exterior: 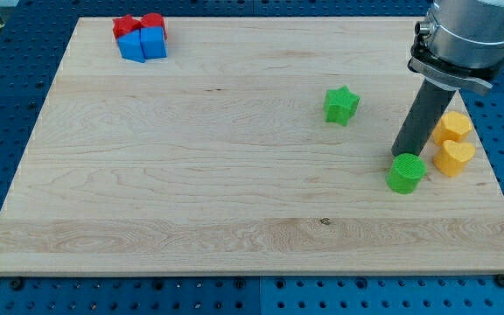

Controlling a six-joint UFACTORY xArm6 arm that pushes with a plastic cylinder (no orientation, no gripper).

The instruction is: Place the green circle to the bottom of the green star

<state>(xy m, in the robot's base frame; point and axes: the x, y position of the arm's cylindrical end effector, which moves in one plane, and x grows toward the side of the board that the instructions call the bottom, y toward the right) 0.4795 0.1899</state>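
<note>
Toward the view's right, below mid-height of the wooden board (191, 175), sits the green circle (406, 172). It's a short round cylinder standing on its flat face, axis vertical, so no long axis across the board and no heading to speak of.

My tip (398, 156) is at the circle's upper-left edge, touching it or just beside it; the block's top rim hides the very end, so contact can't be confirmed. The rod (423, 118) leans up and to the view's right from there into the grey arm housing (464, 35) at the top right corner. No jaws on this rig, just the rod, so nothing is gripped; the circle lies free on the board.

Green star (341, 105) lies up and to the view's left of the circle, well apart from it and from my tip. The circle is lower than the star but offset to the view's right, not directly under it.

Two yellow blocks sit just right of the circle: upper yellow block (452, 127), partly behind the rod, and yellow heart (454, 158) below it, the two touching or nearly so.

Far top-left corner: two red blocks (138, 24) and two blue blocks (143, 44) packed in one tight cluster, reds behind blues; shapes unclear.

No containers on the board.
</note>
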